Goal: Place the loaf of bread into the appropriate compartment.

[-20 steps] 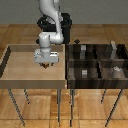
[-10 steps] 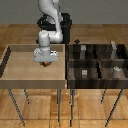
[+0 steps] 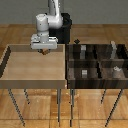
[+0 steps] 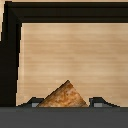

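The loaf of bread is a small brown block with darker patches. It sits between my two fingertips in the wrist view. In the exterior view it shows as a brown speck under my gripper. The gripper is shut on the loaf and holds it a little above the floor of the light wooden tray, near the tray's middle. The dark compartment box stands to the exterior view's right of the tray.
The tray has raised light wooden walls. The box is split into several compartments; some hold small grey-white pieces and a small dark item sits at its far edge. The arm's base stands behind the tray.
The gripper has risen a little from the tray floor with the loaf between its fingers. Its sideways position is almost the same.
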Robot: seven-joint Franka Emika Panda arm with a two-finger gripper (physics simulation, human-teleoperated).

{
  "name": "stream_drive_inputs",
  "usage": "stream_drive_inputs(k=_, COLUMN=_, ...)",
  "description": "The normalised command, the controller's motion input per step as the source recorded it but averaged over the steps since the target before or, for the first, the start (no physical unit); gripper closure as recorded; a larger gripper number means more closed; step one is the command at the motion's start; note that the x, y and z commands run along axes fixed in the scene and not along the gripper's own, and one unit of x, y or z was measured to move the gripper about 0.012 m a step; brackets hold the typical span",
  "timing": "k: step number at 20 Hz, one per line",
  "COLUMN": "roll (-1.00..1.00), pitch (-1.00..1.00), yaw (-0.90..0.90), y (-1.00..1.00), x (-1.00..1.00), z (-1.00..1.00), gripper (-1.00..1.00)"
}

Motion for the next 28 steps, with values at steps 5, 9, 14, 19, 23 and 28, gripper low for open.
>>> stream_drive_inputs(k=5, roll=0.00, pitch=0.00, yaw=0.00, y=0.60, x=0.00, z=0.20, gripper=1.00)
stream_drive_inputs(k=9, roll=0.00, pitch=0.00, yaw=0.00, y=1.00, x=0.00, z=0.00, gripper=1.00)
stream_drive_inputs(k=14, roll=0.00, pitch=0.00, yaw=0.00, y=1.00, x=0.00, z=0.00, gripper=1.00)
stream_drive_inputs(k=19, roll=0.00, pitch=0.00, yaw=0.00, y=1.00, x=0.00, z=0.00, gripper=1.00)
stream_drive_inputs(k=23, roll=0.00, pitch=0.00, yaw=0.00, y=1.00, x=0.00, z=0.00, gripper=1.00)
stream_drive_inputs(k=28, roll=0.00, pitch=0.00, yaw=0.00, y=0.40, x=0.47, z=0.00, gripper=1.00)
